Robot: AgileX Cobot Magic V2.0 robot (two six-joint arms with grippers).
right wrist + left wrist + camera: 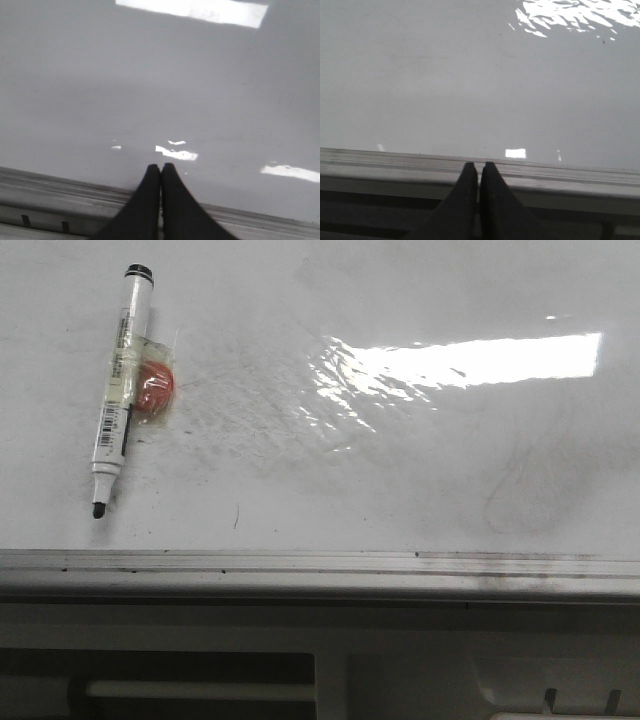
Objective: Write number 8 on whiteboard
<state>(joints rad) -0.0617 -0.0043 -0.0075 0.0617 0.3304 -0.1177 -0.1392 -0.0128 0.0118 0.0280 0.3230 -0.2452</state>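
The whiteboard (400, 480) fills the front view, glossy and smeared with grey, with a silver rail (300, 565) along its lower edge. No black number 8 shows on it, only faint grey smudges. An uncapped white marker (120, 390) with a black tip lies at the left, with an orange-red lump (155, 388) taped to its side. Neither gripper shows in the front view. My left gripper (479, 167) is shut and empty over the rail (395, 165). My right gripper (161, 168) is shut and empty over the board's lower edge (60, 192).
A bright light glare (470, 360) lies across the board's upper right. Below the rail is a grey table frame with a white bar (200, 690). A small dark stroke (236, 517) sits near the lower left of the board.
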